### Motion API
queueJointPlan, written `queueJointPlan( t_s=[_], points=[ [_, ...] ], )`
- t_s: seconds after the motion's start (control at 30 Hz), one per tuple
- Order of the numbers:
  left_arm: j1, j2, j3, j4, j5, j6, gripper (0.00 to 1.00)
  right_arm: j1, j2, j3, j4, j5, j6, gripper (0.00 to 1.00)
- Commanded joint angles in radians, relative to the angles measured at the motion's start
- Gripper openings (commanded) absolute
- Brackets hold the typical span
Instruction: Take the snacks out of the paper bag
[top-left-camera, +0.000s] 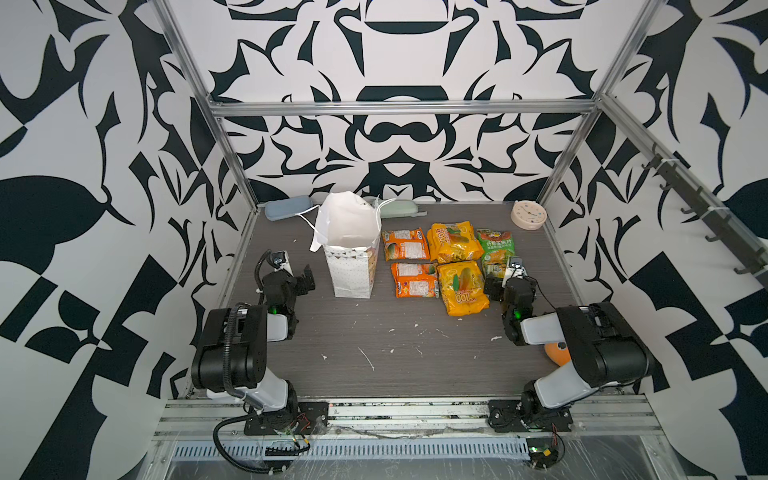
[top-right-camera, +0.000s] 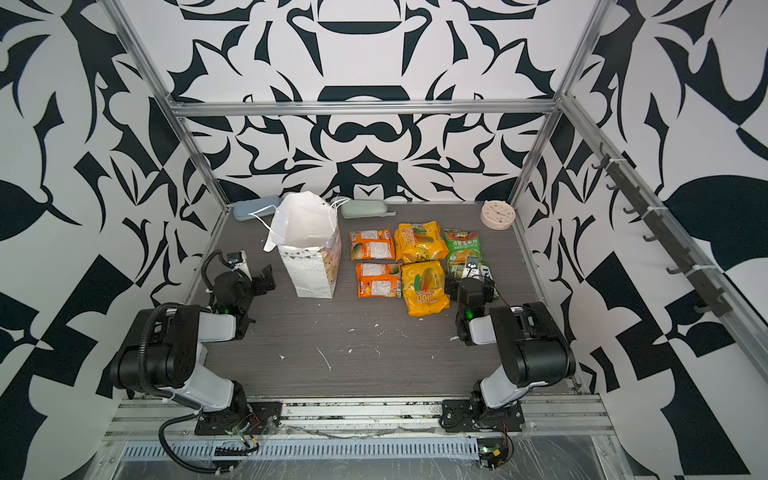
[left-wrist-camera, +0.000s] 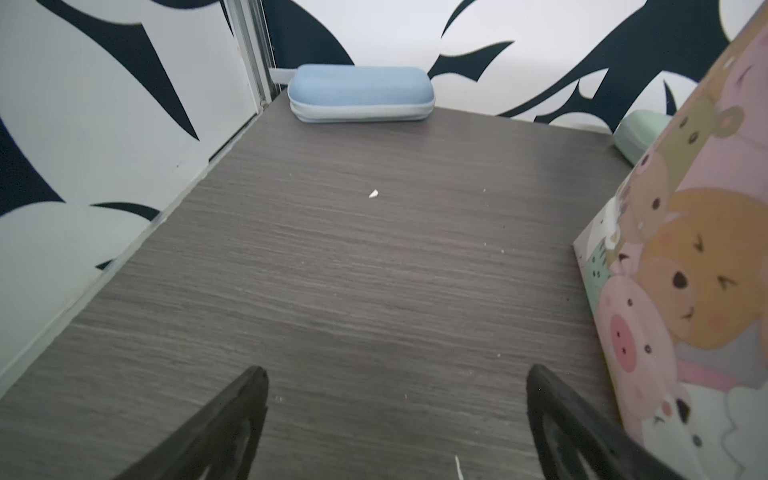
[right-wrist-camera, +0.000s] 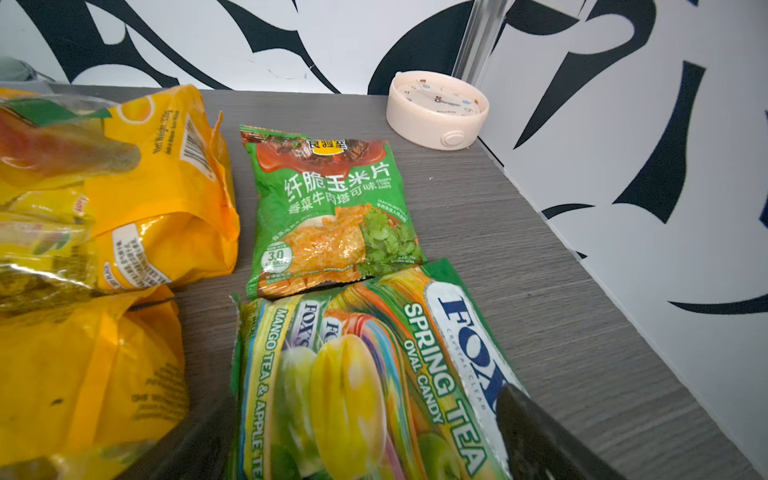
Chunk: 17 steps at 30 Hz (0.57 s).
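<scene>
Withdrawal looks to be the step in hand, with all six snacks counted outside on the grey wood-grain worktop (top-left-camera: 374, 353). The white paper gift bag with cartoon animal faces and dotted sides (top-left-camera: 351, 274) is stood upright left of centre, mouth gaping. Only white lining is shown, and its bottom is hidden. To its right the packets are laid flat in three pairs. In the middle are the far yellow-orange fruit-printed packet (top-left-camera: 452, 241) and the near yellow-orange fruit-printed packet (top-left-camera: 462, 289). Beside the bag are the far small orange packet (top-left-camera: 405, 245) and the near small orange packet (top-left-camera: 415, 280). Outermost are the green corn-chip packet (right-wrist-camera: 332, 208) and, touching its near edge, the green candy packet (right-wrist-camera: 374, 374).

A straight lift is called for, so that crinkly film is not snagged and dragged. The bag should be left unbumped, and a last look inside would be wise.

The right arm is folded low, and the right hand (right-wrist-camera: 365, 399) is hung just over the green candy packet, jaws spread wide to either side, nothing gripped. The left arm is folded likewise, and the left hand (left-wrist-camera: 397, 370) is held low over bare worktop just beside the bag's picture face, wide and empty.
</scene>
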Motion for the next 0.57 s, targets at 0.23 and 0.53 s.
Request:
queueJointPlan(
  t_s=[0.23,0.53],
  points=[
    [0.002,-0.011,0.006,-0.020,-0.002,0.009,0.99,0.000,-0.009,0.020,0.000,-0.012,-0.007,1.00],
    [0.003,-0.008,0.009,-0.024,0.004,0.013,0.99,-0.007,-0.005,0.020,0.001,-0.039,-0.010,1.00]
  ],
)
